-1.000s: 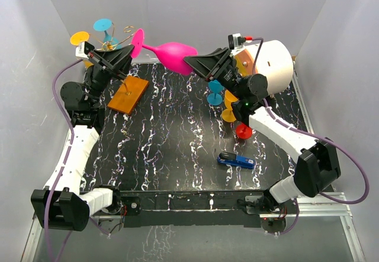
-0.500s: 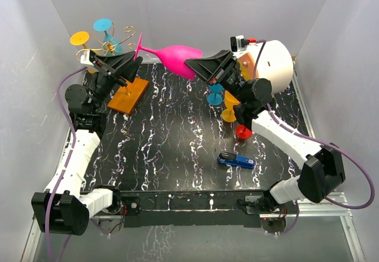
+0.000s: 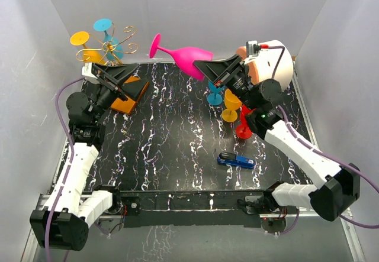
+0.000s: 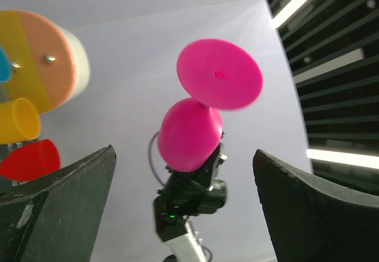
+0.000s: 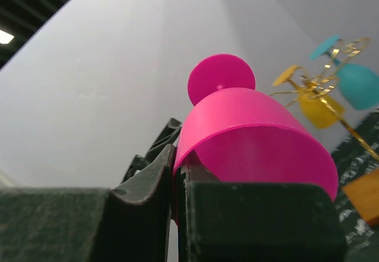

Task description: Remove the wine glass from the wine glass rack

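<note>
**Top external view.** The right hand [image 3: 206, 68] is closed on the rim of the pink wine glass [image 3: 188, 58]. The wine glass lies roughly level in the air above the far edge of the bench [image 3: 172, 132], its foot pointing left. It is apart from the wine glass rack [image 3: 112, 44], which stands at the far left corner on an orange base [image 3: 135, 94]. A teal hanging glass [image 3: 110, 39] and a yellow hanging glass [image 3: 84, 44] are on the rack arms. The left hand [image 3: 130, 77] hovers over the orange base with its fingers spread wide and nothing between them. A teal goblet [image 3: 215, 94], a yellow goblet [image 3: 231, 104] and a red goblet [image 3: 243, 127] stand close together beside the right arm. A blue stapler [image 3: 235, 160] lies nearer the front. A white drum [image 3: 277, 62] sits at the far right.

**Left wrist view.** The left hand [image 4: 183, 151] is wide open; both fingers [image 4: 65, 197] frame empty space. Beyond them, the wine glass [image 4: 190, 133] shows foot-first, gripped from below by the right hand [image 4: 190, 182]. The white drum [image 4: 56, 61], the yellow goblet [image 4: 18, 120] and the red goblet [image 4: 29, 158] appear at the left edge.

**Right wrist view.** The right hand [image 5: 179, 173] clamps the wall of the wine glass [image 5: 254, 135] at its rim, one finger outside the bowl and one inside. The wine glass rack [image 5: 324, 81], with its two hanging glasses, stands at the right, separate from the wine glass.
</note>
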